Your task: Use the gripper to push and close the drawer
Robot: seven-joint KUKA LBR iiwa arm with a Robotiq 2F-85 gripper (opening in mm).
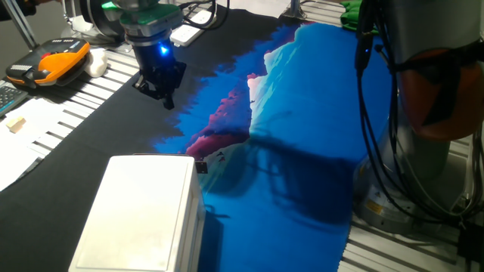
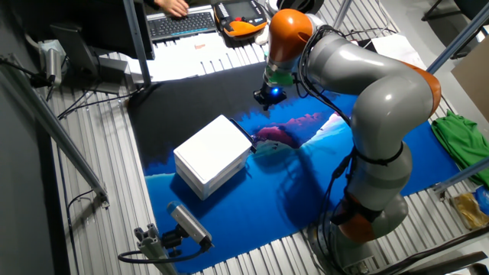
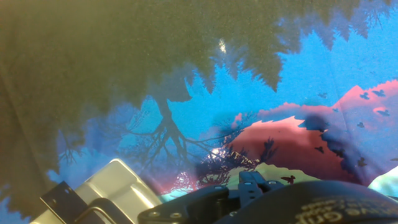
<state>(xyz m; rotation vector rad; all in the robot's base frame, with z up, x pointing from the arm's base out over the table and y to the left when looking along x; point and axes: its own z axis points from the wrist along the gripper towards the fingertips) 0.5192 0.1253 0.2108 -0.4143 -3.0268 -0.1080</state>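
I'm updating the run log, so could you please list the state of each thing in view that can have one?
gripper: raised above the cloth, touching nothing, holding nothing; jaws fully closed
drawer: open or shut cannot be told
white casing: upright on the cloth
cloth: spread flat over the table

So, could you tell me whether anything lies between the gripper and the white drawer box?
Nothing visible does. The gripper hovers over the dark part of the printed cloth, apart from the box, and only bare cloth shows between them. I cannot tell from these views how far the drawer sticks out.
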